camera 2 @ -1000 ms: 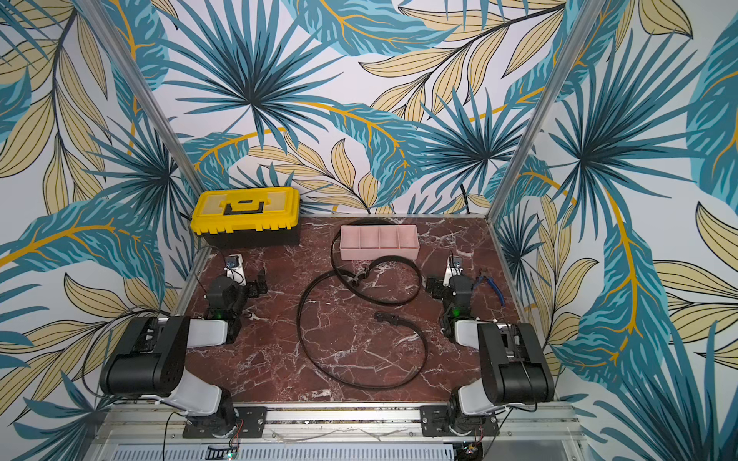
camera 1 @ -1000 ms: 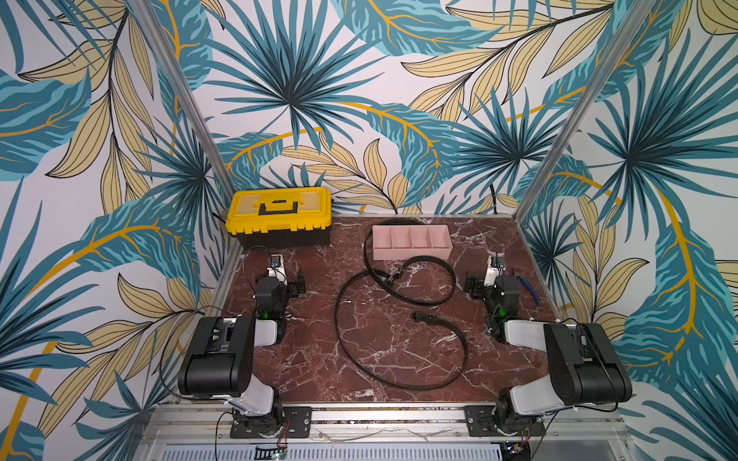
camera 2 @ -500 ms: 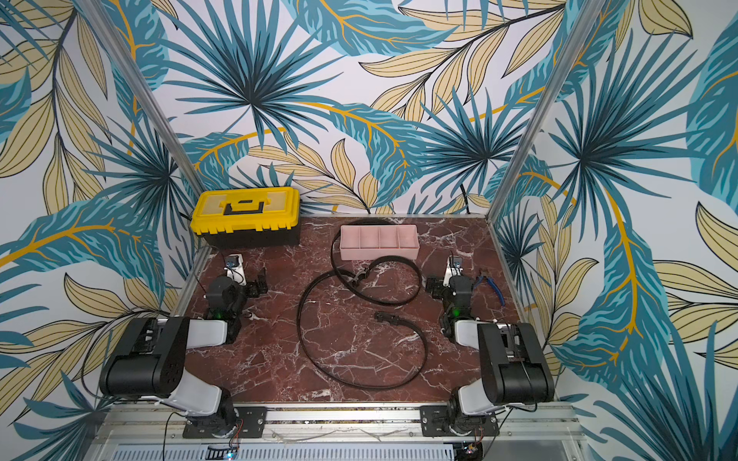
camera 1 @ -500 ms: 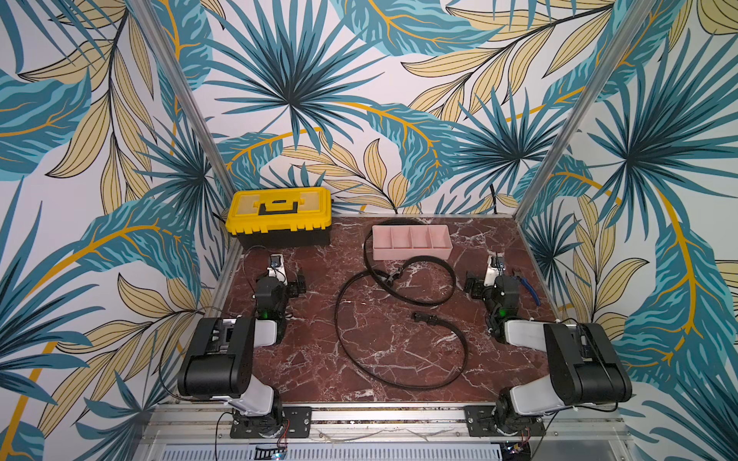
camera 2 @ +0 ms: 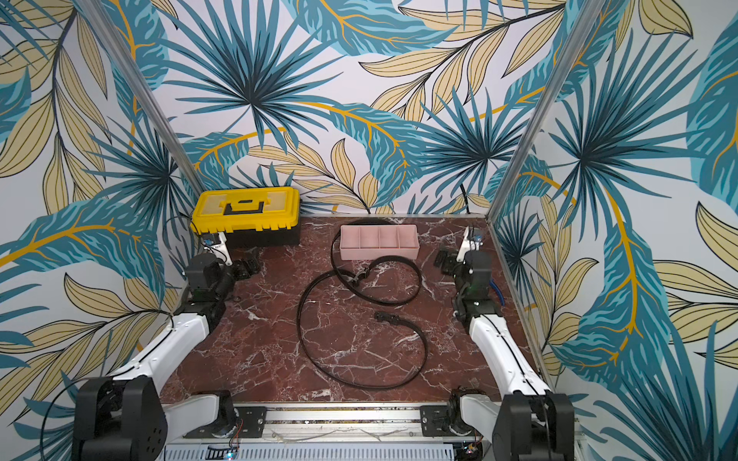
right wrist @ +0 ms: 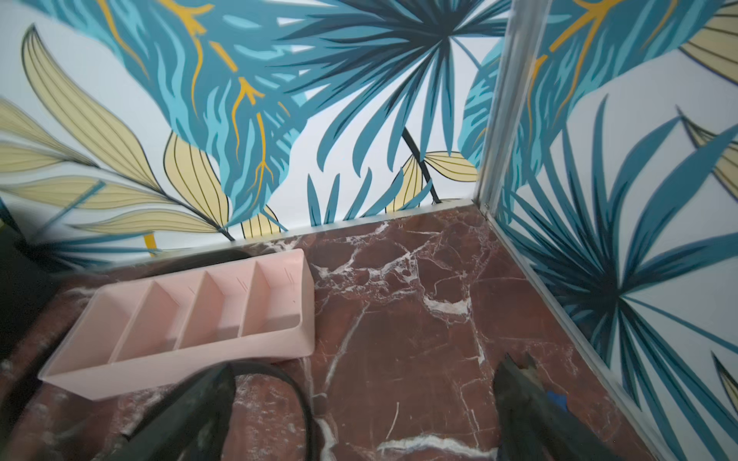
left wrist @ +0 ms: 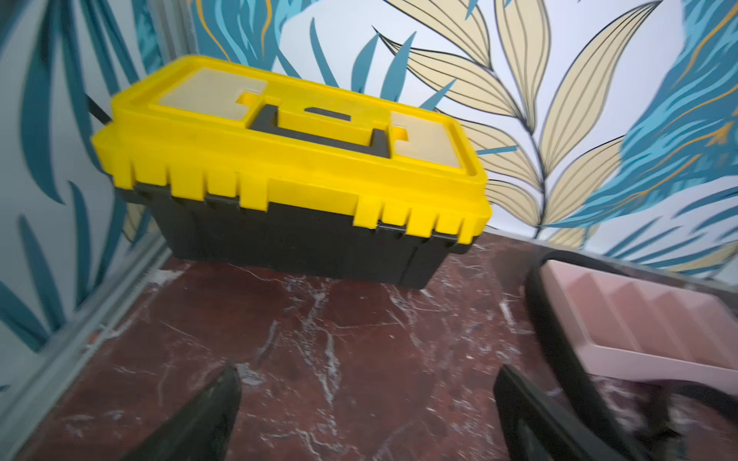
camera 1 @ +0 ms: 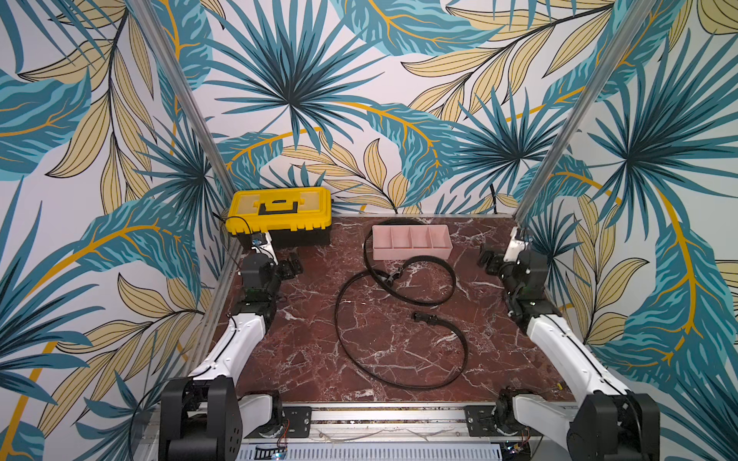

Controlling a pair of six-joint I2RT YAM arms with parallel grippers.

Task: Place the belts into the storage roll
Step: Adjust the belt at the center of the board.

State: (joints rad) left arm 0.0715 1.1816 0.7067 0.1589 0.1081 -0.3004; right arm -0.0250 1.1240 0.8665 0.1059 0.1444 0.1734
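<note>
- Shows the storage roll (camera 1: 411, 252) (camera 2: 379, 253) standing toward the back of the red marble bench (camera 1: 303, 351), with the pink floors of all four compartments in plain sight in the right wrist view (right wrist: 159, 371).
- Follows the far belt (camera 1: 366, 249) (camera 2: 333, 247) round the storage roll's left end and behind it, then out into a loose loop lying just in front of it.
- Follows the near belt (camera 1: 336, 319) (camera 2: 299, 319) as a big open curve flat on the bench, farther in front of the storage roll, crossing the far belt just off its front left corner and ending in a dark buckle (camera 1: 424, 318) (camera 2: 386, 317).
- Finds both belts outside the storage roll.
- Puts the left pincer (camera 1: 293, 265) (camera 2: 245, 265) (left wrist: 367, 383) well to the left of the storage roll, released, jaws spread wide over bare marble, grasping nothing.
- Puts the right pincer (camera 1: 489, 259) (camera 2: 445, 257) (right wrist: 367, 375) near the storage roll's right end, likewise released, with nothing between its jaws.
- Places the yellow-and-black toolbox (camera 1: 279, 211) (camera 2: 245, 211) (left wrist: 291, 171) left of the storage roll in the back corner, lid shut.
</note>
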